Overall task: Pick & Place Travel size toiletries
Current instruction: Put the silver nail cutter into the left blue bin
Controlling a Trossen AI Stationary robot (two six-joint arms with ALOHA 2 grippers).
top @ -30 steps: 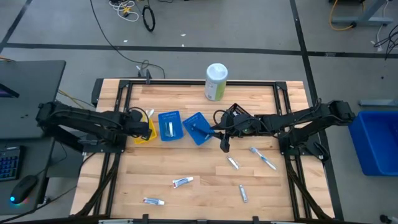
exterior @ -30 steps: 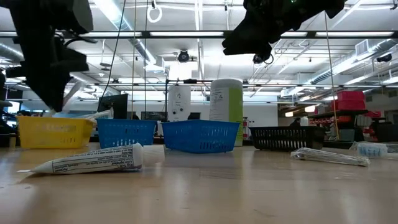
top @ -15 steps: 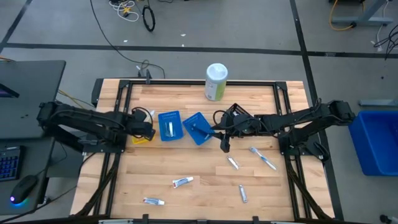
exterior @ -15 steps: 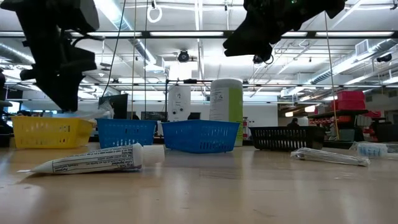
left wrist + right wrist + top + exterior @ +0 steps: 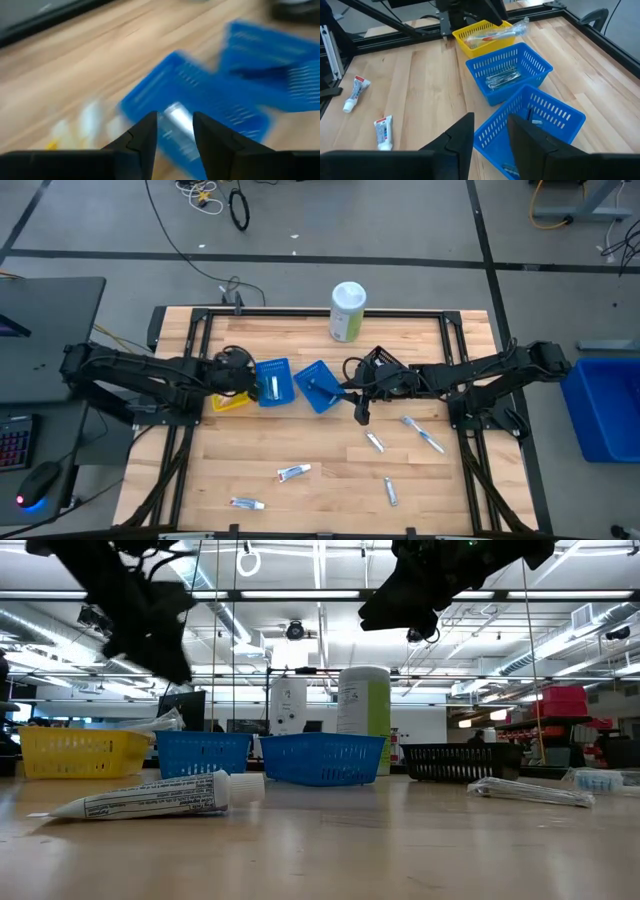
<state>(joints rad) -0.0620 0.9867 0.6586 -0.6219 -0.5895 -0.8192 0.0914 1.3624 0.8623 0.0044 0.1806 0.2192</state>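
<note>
The left hand, fingers apart and empty, hung over the yellow basket and first blue basket (a sorting station, apparently), the right hand, likewise apart, waited above the second, while toothpaste tubes lay scattered on the worktop.

both arms raised, jaws parted

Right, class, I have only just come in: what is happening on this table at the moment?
Two robot arms are sorting travel toiletries into baskets. The left gripper hangs open and empty by the yellow basket and the middle blue basket, which holds silvery packets. The right gripper waits open beside the other blue basket. Several toothpaste tubes lie loose on the table.
</note>
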